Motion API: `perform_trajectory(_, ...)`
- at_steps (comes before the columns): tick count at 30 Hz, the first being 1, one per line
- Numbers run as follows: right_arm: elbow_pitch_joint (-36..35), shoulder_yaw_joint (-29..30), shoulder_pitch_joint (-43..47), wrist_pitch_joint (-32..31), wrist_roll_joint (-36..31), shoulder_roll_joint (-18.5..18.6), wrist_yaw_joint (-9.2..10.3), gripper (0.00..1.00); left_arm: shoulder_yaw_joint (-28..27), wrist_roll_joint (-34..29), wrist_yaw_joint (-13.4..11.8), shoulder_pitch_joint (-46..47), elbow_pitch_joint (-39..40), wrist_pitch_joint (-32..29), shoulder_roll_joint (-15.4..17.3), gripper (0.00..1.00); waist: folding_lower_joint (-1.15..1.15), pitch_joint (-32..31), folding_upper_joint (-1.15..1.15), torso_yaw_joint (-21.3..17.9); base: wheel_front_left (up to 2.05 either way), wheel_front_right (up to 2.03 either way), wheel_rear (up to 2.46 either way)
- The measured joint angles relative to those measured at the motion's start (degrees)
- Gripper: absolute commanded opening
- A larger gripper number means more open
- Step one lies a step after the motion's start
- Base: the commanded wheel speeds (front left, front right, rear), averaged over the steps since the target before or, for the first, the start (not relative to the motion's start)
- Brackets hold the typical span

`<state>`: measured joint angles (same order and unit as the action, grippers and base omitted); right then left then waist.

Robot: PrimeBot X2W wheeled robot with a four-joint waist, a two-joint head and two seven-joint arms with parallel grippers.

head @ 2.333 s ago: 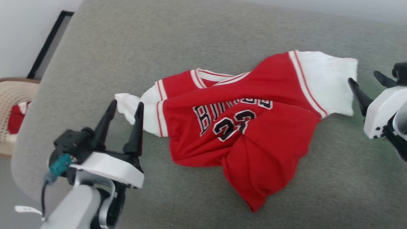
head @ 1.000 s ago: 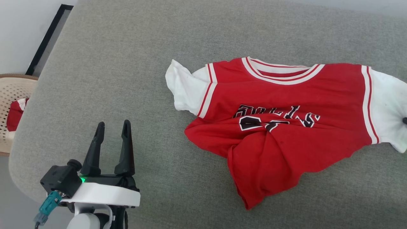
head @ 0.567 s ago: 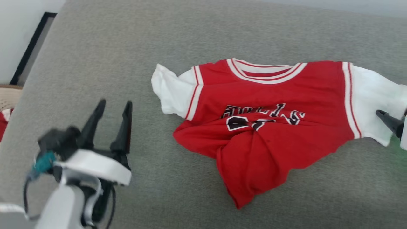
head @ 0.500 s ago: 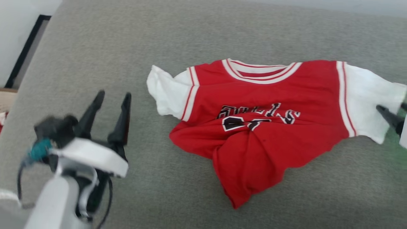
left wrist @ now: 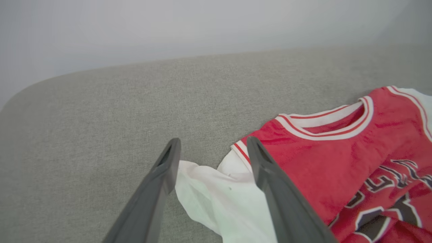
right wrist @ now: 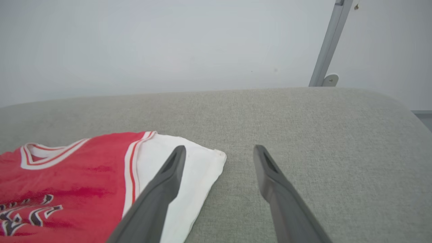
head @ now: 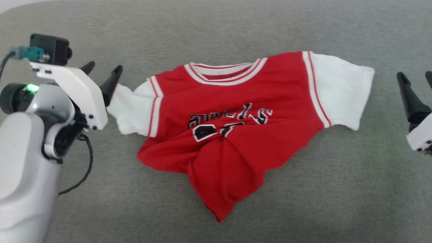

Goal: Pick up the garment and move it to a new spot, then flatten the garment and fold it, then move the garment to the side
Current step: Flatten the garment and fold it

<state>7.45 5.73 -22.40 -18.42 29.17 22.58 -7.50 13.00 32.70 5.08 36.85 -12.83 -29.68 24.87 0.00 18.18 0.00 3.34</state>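
**Red jersey lies partly bunched between two open pairs of jaws**

Red and white, the garment [head: 229, 125] lies chest up on the grey fabric worktop [head: 303, 27], with its collar on the far side from the robot. Its lower half is bunched and twisted to a point toward the near side, and the black lettering is creased.

The left jaws stand open at the tip of the left sleeve [head: 130, 109]. In the left wrist view the white sleeve [left wrist: 216, 195] lies in the gap between the two dark fingers [left wrist: 162, 182]; whether they touch the cloth cannot be told.

The right jaws are open too and grip nothing. From the head view their fingers [head: 408, 98] are apart from the right sleeve [head: 341, 89], with bare worktop between. In the right wrist view one finger crosses the sleeve's [right wrist: 189, 168] corner and the other finger [right wrist: 273, 182] is over bare fabric.

Count: one garment with two white sleeves, and two pairs of jaws of two fingers each.

The worktop [right wrist: 320, 118] is a woven grey with rounded corners. A plain pale wall [right wrist: 135, 40] stands behind it, and one grey metal pole [right wrist: 329, 44] rises at the right wrist view's upper right.
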Motion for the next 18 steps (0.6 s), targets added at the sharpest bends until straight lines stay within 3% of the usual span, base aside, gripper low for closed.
perform_trajectory(5, -5.2, 2.4, 2.3, 2.0, -2.6, -6.0, 0.00, 1.00, 0.8, 0.4, -1.9, 4.4, -8.2, -7.9, 0.8, 1.00, 0.00, 0.9, 0.00, -3.1, 0.00, 0.00, 0.00)
perform_trajectory(8, -7.4, 2.6, 3.9, 1.5, -3.2, -7.9, 0.00, 1.00, 1.2, 0.2, -4.8, 5.7, -13.4, -13.4, 1.5, 1.00, 0.00, 1.6, 0.00, -4.5, 0.00, 0.00, 0.00)
perform_trajectory(18, -12.0, 2.1, 5.7, -5.0, -2.9, -8.6, 0.00, 1.00, 1.3, 1.1, -11.2, 9.4, -21.2, -24.5, 0.9, 1.00, 0.00, 3.5, 0.00, -5.9, 0.00, 0.00, 0.00)
